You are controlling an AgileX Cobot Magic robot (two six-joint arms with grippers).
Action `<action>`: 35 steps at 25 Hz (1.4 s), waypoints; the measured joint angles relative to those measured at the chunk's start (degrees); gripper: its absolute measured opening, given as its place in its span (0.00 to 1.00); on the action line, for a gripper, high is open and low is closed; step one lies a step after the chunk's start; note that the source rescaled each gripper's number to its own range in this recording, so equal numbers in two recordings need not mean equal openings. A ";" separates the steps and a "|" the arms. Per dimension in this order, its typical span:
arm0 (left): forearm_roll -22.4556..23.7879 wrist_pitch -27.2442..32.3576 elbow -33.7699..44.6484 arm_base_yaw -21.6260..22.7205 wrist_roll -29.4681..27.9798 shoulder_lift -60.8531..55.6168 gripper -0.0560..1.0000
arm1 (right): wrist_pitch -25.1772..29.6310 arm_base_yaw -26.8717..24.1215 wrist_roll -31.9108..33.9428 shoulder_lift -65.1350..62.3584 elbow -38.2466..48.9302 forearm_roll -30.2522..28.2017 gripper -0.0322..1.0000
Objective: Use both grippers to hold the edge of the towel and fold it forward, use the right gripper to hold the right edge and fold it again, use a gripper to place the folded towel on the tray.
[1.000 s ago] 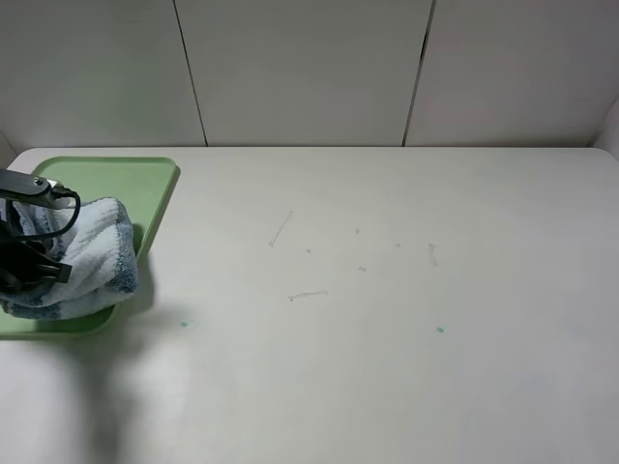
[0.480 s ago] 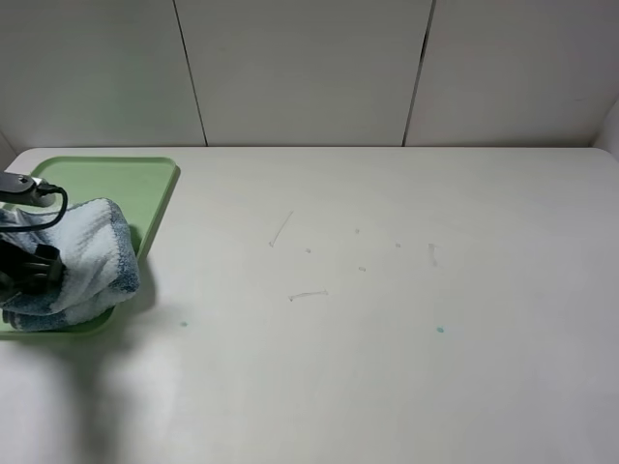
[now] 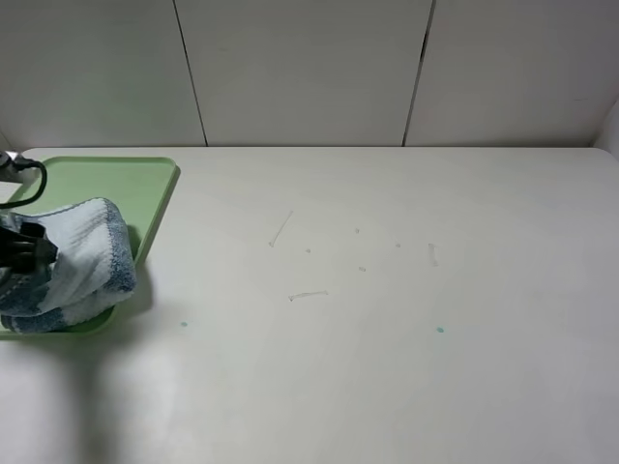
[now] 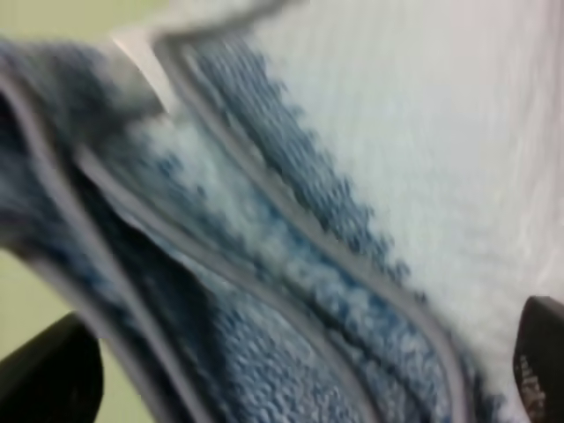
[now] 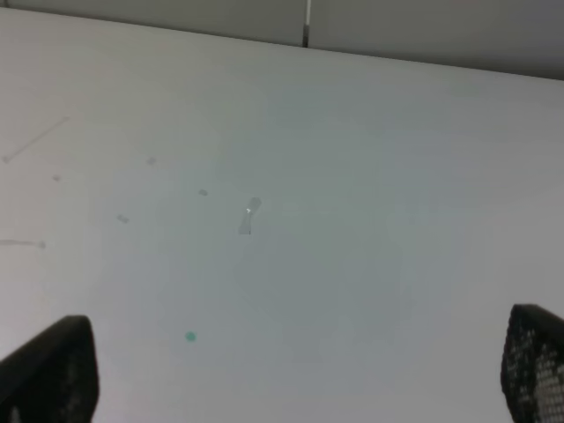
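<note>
The left gripper (image 3: 17, 253) sits at the left edge of the high view, over the tray (image 3: 145, 179), with the folded towel (image 3: 82, 261) bunched against it. From here its jaws are hidden by cloth and by the frame edge. The left wrist view shows what the high view does not: the two dark fingertips (image 4: 48, 374) stand wide apart at either side, and the towel (image 4: 352, 176) fills the space between them in layered folds, its grey hem (image 4: 291, 220) running through in several lines, all of it blurred. Whether the pads press the cloth cannot be told.

The right gripper (image 5: 291, 374) shows only in its own wrist view, fingertips spread apart above the bare white table (image 5: 308, 176), holding nothing.
</note>
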 joint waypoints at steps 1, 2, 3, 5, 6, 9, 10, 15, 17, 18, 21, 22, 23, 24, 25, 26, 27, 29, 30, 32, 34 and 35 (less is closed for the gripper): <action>0.00 1.02 -0.64 0.00 0.00 -1.07 0.98 | 0.00 0.00 0.00 0.00 0.00 0.00 1.00; 0.00 2.14 -1.37 0.00 0.00 -1.89 0.98 | 0.05 0.00 0.00 0.00 0.00 0.00 1.00; 0.00 3.68 -2.06 0.00 0.00 -2.79 0.99 | 0.05 0.00 0.00 0.00 0.00 0.00 1.00; 0.00 7.51 -3.96 0.00 -0.07 -4.12 1.00 | 0.05 0.00 0.00 0.00 0.00 0.00 1.00; 0.00 9.91 -4.98 0.00 -0.43 -4.60 1.00 | 0.05 0.00 0.00 0.00 0.00 0.00 1.00; 0.00 16.51 -7.88 0.05 -2.11 -5.78 1.00 | 0.05 0.00 0.00 0.00 0.00 0.00 1.00; 0.00 18.57 -8.70 0.05 -2.11 -6.33 1.00 | 0.05 0.00 0.00 0.00 0.00 0.00 1.00; -1.29 26.62 -13.01 0.06 -2.79 -9.92 1.00 | 0.05 0.00 0.00 0.00 0.00 0.00 1.00; -2.46 29.76 -14.68 0.06 -2.84 -11.44 1.00 | 0.05 0.00 0.00 0.00 0.00 0.00 1.00; -3.21 31.11 -15.34 0.06 -2.79 -12.29 1.00 | 0.05 0.00 0.00 0.00 0.00 0.00 1.00; -4.74 35.92 -17.12 0.06 -2.11 -14.81 1.00 | 0.05 0.00 0.00 0.00 0.00 0.00 1.00; -5.02 37.10 -17.47 0.06 -1.37 -15.72 1.00 | 0.05 0.00 0.00 0.00 0.00 0.00 1.00; -5.08 38.18 -17.60 0.06 -0.92 -16.54 1.00 | 0.05 0.00 0.00 0.00 0.00 0.00 1.00; -5.14 39.24 -17.65 0.06 -0.57 -17.55 1.00 | 0.05 0.00 0.00 0.00 0.00 0.00 1.00; -5.19 40.04 -17.72 0.06 -0.39 -18.68 1.00 | 0.05 0.00 0.00 0.00 0.00 0.05 1.00; -5.32 40.89 -17.72 0.06 -0.37 -19.93 1.00 | 0.00 0.00 0.00 0.00 0.00 0.05 1.00; -5.59 41.70 -17.72 0.06 -0.35 -21.07 1.00 | 0.00 0.00 0.00 0.00 0.00 0.05 1.00; -6.06 42.97 -17.72 0.06 -0.19 -24.21 1.00 | 0.00 0.00 0.00 0.00 0.00 0.05 1.00; -6.16 43.84 -17.72 0.06 -0.04 -25.64 1.00 | 0.00 0.00 0.00 0.00 0.00 0.05 1.00; -6.47 45.43 -17.72 0.06 0.39 -29.26 1.00 | 0.00 0.00 0.00 0.00 0.00 0.05 1.00; -6.78 47.07 -17.72 0.06 0.82 -32.69 1.00 | 0.00 0.00 0.00 0.00 0.00 0.05 1.00; -7.06 47.95 -17.72 0.06 1.12 -34.51 1.00 | 0.00 0.00 0.00 0.00 0.00 0.05 1.00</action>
